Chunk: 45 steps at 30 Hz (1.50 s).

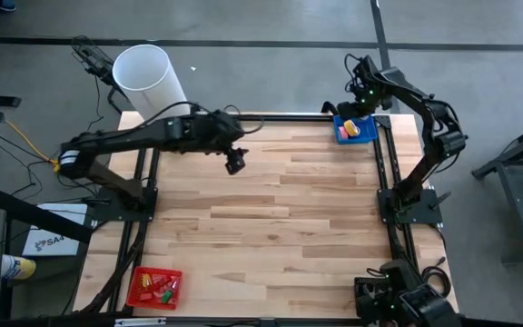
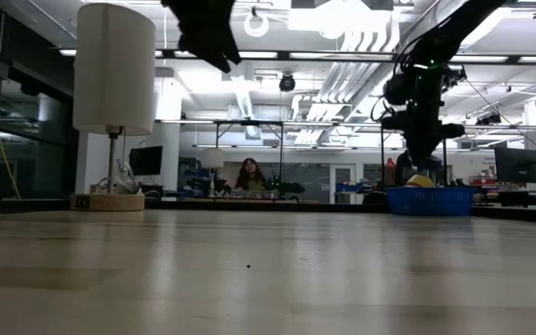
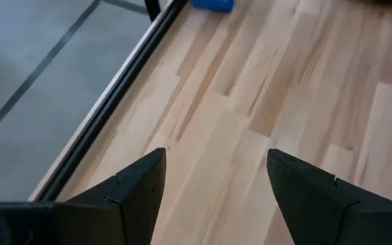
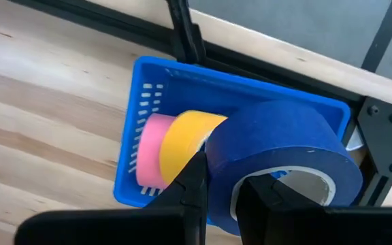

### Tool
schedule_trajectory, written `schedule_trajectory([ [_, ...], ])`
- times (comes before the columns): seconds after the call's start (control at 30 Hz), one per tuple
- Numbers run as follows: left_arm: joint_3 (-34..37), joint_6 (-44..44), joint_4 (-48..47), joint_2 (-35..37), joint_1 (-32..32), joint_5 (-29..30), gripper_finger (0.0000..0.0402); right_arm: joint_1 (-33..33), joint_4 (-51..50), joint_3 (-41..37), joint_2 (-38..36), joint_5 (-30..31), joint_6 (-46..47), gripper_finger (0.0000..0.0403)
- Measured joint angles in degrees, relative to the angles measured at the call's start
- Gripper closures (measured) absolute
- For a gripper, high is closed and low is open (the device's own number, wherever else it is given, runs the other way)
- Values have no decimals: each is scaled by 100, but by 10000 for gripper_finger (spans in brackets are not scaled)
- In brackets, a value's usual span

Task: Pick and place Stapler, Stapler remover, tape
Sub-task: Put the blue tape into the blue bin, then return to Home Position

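Hovering over the blue bin [image 4: 156, 82] at the table's [image 1: 280, 227] far right corner, the right gripper [image 4: 220, 187] holds the blue tape [image 4: 284, 146], its jaws pinched across the roll's wall, one finger outside and one in the open centre. Roll sits above the bin, not yet set down. Inside the bin, pink tape [image 4: 148, 150] and yellow tape [image 4: 182, 139] stand on edge, touching each other, yellow just beside the blue roll. Left gripper [image 3: 213, 187] hangs above bare wood near the table's far edge, jaws wide, nothing between them. Red bin [image 1: 155, 287] sits at the near left corner, well apart from both arms, with small items in it; which ones, cannot tell. White lamp [image 1: 146, 79] stands at the far left corner. Low view shows a person [image 2: 248, 174] seated far back in the room.
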<state>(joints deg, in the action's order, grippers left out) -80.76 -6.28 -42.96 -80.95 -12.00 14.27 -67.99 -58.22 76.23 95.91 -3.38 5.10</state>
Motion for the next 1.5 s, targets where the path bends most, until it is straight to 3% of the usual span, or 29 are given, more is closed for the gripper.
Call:
schedule_trajectory([
  [0.4,1751,-600,1413,1554,1,-266,152,13,206,-523,10,-2,707,365],
  [0.9,1981,-451,1561,1760,1,-663,152,66,720,-778,-2,238,1612,348],
  [1.33,1983,-405,1195,2109,3,-792,152,63,623,-776,-10,209,1746,237],
  [1.5,1983,-405,1082,2308,3,-944,152,66,560,-776,-113,99,1755,213],
])
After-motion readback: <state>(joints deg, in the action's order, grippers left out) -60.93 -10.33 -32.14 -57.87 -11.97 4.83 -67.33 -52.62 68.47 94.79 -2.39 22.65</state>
